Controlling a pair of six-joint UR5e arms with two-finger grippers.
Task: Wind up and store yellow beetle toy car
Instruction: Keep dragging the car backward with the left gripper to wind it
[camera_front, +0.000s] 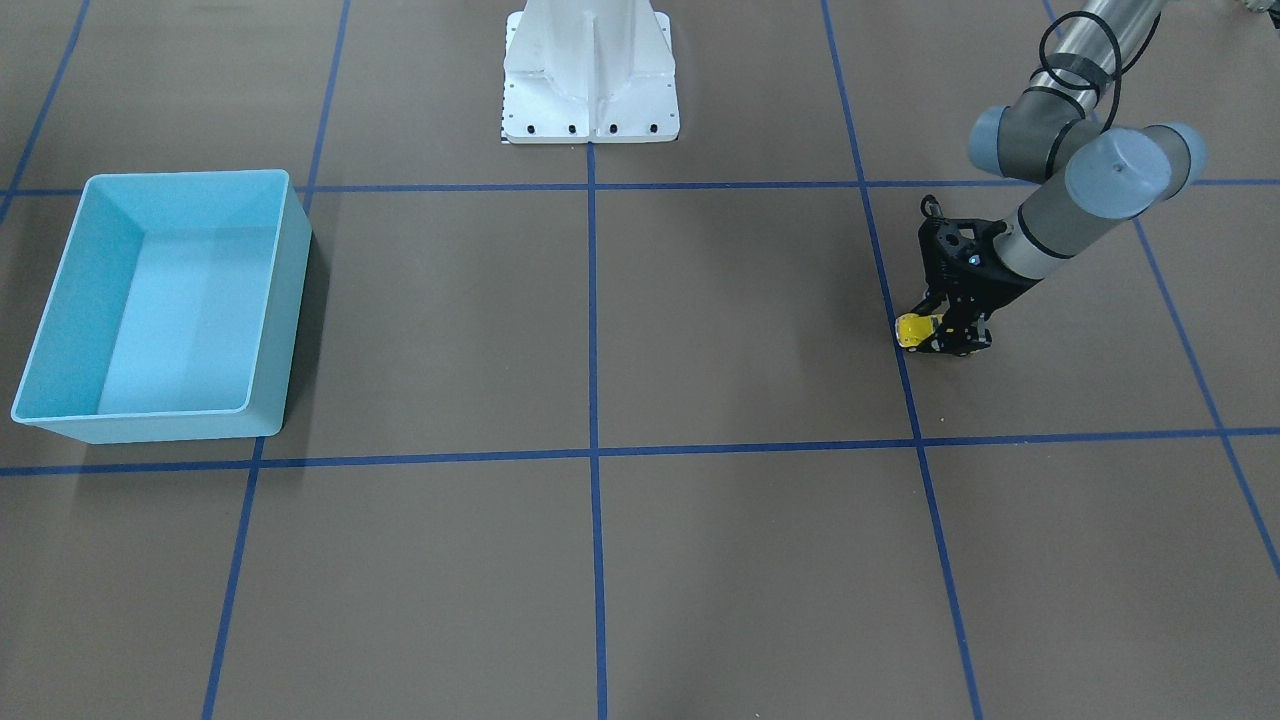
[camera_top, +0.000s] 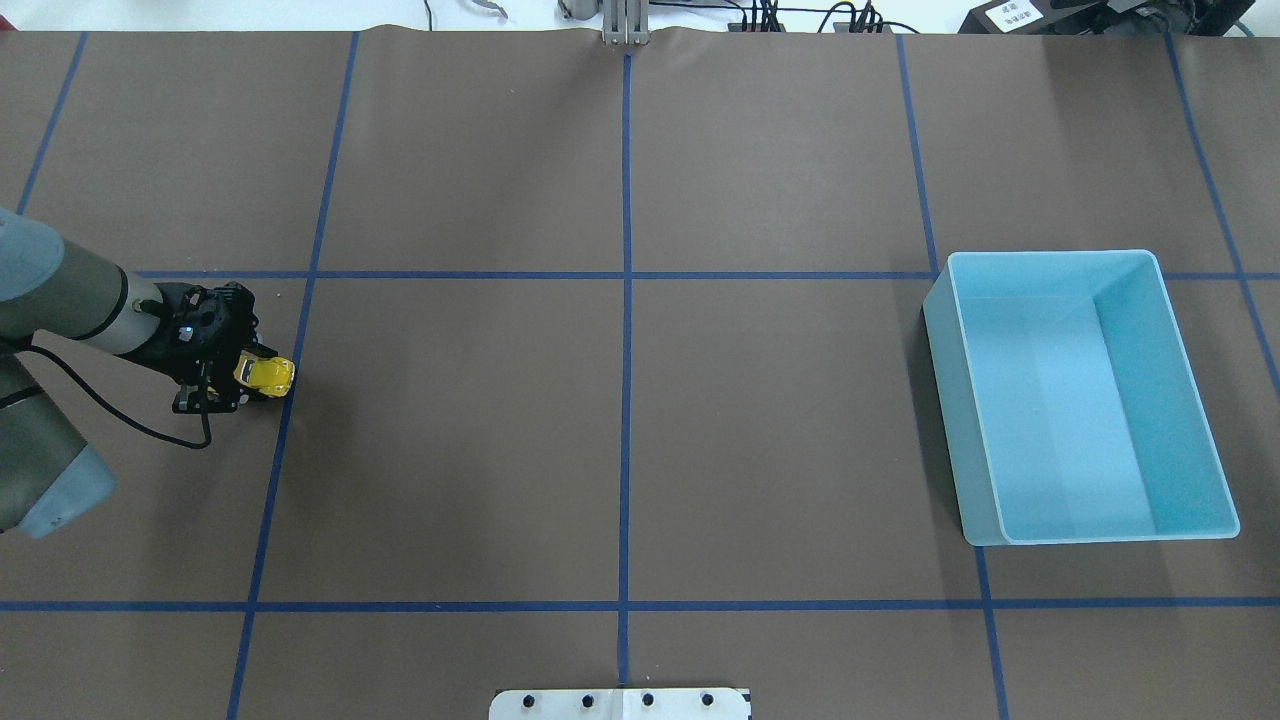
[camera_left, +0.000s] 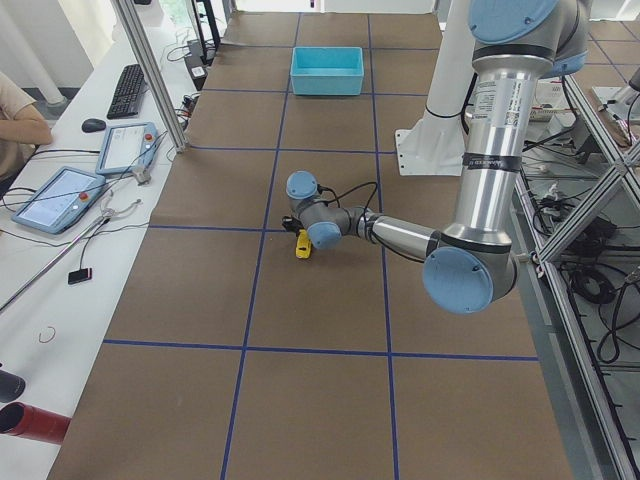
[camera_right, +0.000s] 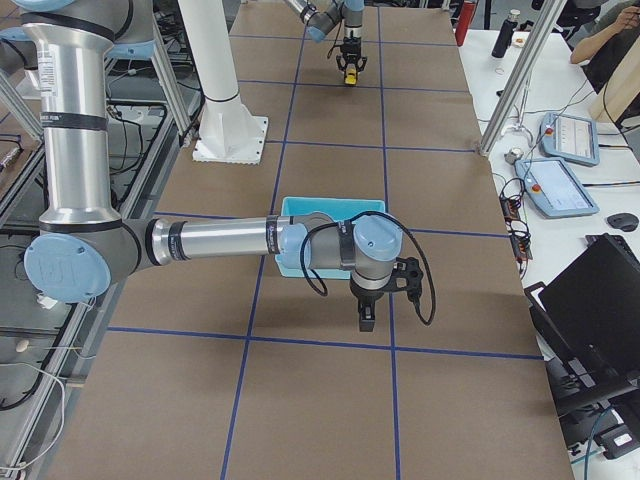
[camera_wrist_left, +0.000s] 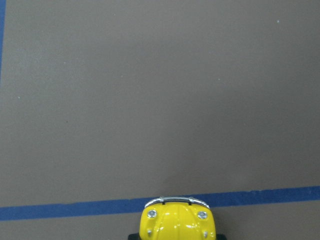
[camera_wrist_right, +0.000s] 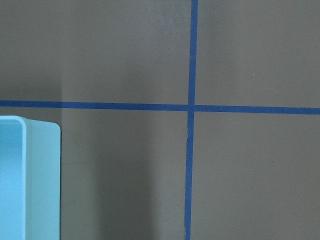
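The yellow beetle toy car (camera_top: 266, 373) is tiny and glossy and sits between the fingers of my left gripper (camera_top: 245, 379), low over the table at a blue tape line. The left gripper is shut on it. The car also shows in the front view (camera_front: 913, 330), in the left side view (camera_left: 303, 245), and nose-first at the bottom of the left wrist view (camera_wrist_left: 177, 224). My right gripper (camera_right: 366, 318) shows only in the right side view, pointing down just past the light blue bin (camera_top: 1090, 395). I cannot tell whether it is open or shut.
The bin is open and empty, far from the car across the table (camera_front: 160, 310); its corner shows in the right wrist view (camera_wrist_right: 30, 180). The white robot base (camera_front: 590, 75) stands at the table's middle edge. Blue tape lines grid the brown table.
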